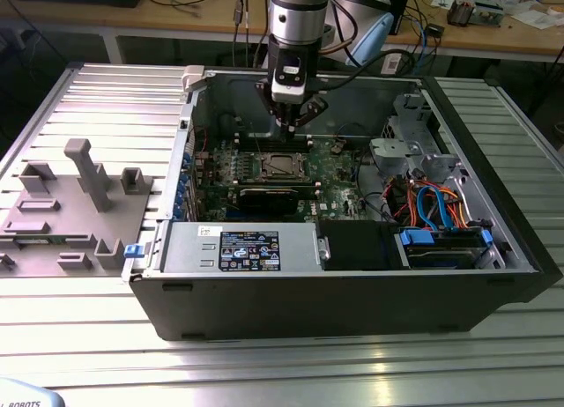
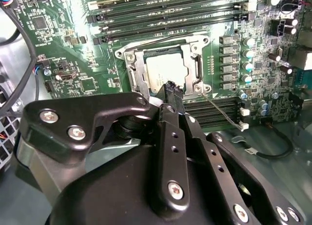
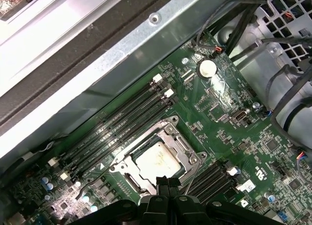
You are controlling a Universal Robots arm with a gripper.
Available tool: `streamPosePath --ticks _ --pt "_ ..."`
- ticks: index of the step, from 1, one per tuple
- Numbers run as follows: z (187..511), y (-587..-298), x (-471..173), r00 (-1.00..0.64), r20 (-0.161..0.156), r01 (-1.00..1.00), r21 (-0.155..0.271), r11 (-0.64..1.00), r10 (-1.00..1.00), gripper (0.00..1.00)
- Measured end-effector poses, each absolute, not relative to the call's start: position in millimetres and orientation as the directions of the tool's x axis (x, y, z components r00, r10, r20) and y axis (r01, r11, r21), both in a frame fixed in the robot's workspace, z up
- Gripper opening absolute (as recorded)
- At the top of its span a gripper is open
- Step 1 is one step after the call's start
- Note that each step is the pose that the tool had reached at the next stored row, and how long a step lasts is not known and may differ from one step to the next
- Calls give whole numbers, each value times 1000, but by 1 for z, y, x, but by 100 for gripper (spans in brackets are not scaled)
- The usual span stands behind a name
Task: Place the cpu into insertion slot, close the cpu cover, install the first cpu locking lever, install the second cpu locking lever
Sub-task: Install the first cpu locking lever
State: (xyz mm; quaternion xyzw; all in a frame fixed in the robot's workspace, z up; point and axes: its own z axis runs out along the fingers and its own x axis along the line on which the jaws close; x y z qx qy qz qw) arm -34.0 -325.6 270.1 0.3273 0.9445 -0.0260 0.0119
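The cpu lies flat in the insertion slot, silvery top face up. The cpu cover lies down around it as a metal frame. A thin wire locking lever angles away from the socket's corner, standing loose. My gripper hangs just above the socket's edge, its black fingertips pressed together with nothing between them. In the exterior view the socket lies directly below the gripper inside the open computer case.
Long memory slots flank the socket. A black expansion card, the power supply and a drive cage with coloured cables fill the case. A grey fixture block stands at the exterior view's left.
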Motion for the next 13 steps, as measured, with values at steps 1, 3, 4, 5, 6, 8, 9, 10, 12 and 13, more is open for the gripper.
streamPosePath --ticks 1,3,4,5,6,8,9,10,12,13 --pt "270 -326 -34 -787 -39 616 -41 786 615 11" --pt "270 -326 -34 -795 -39 607 -41 793 606 11" --pt "270 -326 -34 -796 -39 605 -41 795 604 11" --pt "270 -326 -34 -798 -39 602 -41 797 601 11" --pt "270 -326 -34 -801 -40 599 -41 800 598 11" --pt "270 -326 -34 -804 -39 595 -41 803 594 11" --pt "270 -326 -34 -807 -39 590 -41 806 589 11" --pt "270 -326 -34 -810 -39 586 -41 809 585 11" --pt "270 -326 -34 -818 -39 575 -41 817 574 11" --pt "270 -326 -34 -821 -39 571 -41 820 569 11"
